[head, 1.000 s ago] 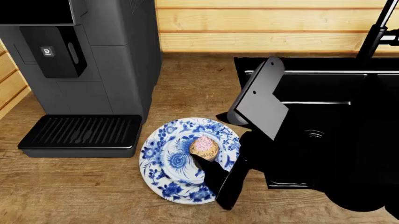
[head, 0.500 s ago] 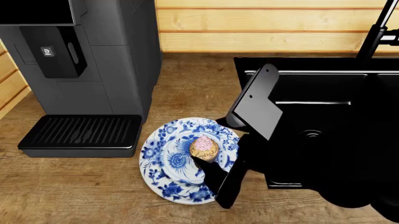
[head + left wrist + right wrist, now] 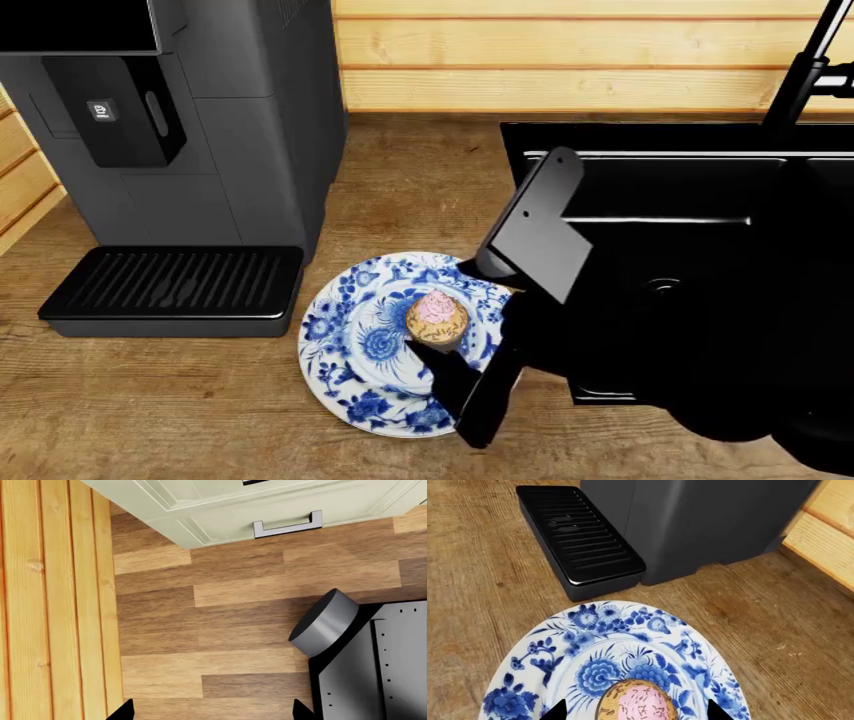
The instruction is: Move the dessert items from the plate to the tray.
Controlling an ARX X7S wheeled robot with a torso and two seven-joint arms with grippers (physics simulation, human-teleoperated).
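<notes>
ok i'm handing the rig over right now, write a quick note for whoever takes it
Right tool: open, tips on either side of the pink-frosted cupcake, lined up for a grasp but not shut on it.
Left tool: open, holding nothing, facing the wooden floor beside a cabinet drawer, away from the work.
The cupcake sits near the middle of the blue-and-white plate on the counter, in front of the coffee machine and beside the black sink.
The tray is not in any view, and no second dessert shows on the plate.
Left to do: shut on the cupcake, lift it, find the tray, set it there.
</notes>
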